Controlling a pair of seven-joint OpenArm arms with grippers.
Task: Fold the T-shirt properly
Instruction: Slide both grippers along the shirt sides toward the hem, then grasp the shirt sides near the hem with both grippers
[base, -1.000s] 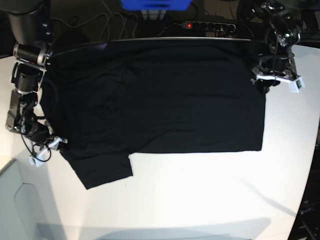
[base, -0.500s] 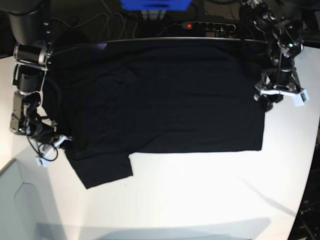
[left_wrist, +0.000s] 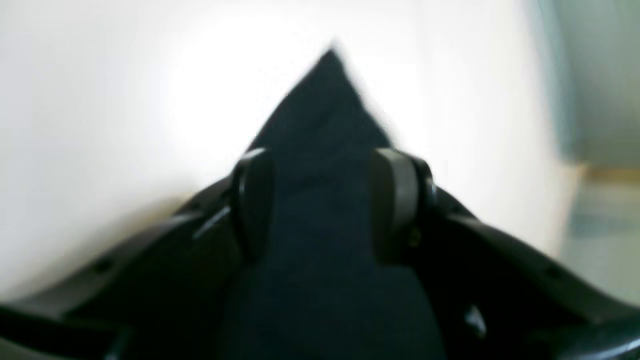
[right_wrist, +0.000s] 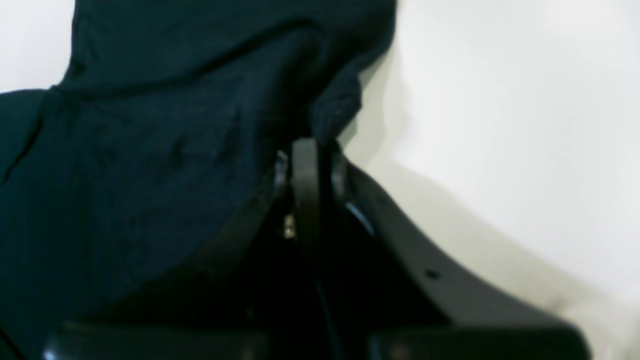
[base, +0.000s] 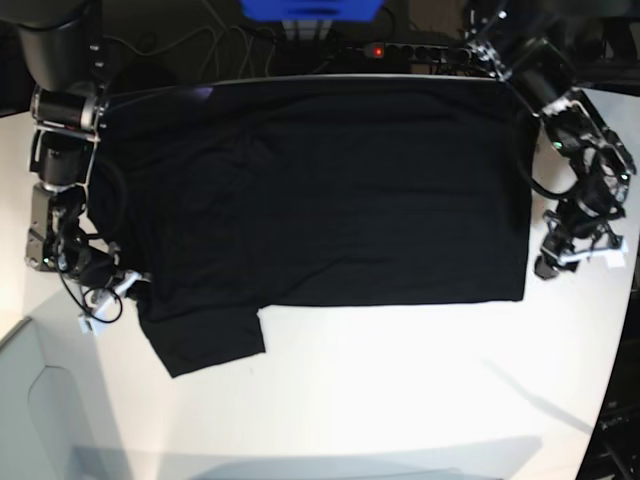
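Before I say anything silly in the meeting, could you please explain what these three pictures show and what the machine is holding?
It is a robot with two arms at a white table. One camera looks down from above; the other two sit on the wrists, looking along the grippers. A black T-shirt lies spread out flat. The right gripper is shut on the T-shirt near the shoulder, at the overhead picture's left. The left gripper is open near the hem corner, its fingers in the air well above the table, gripping nothing yet.
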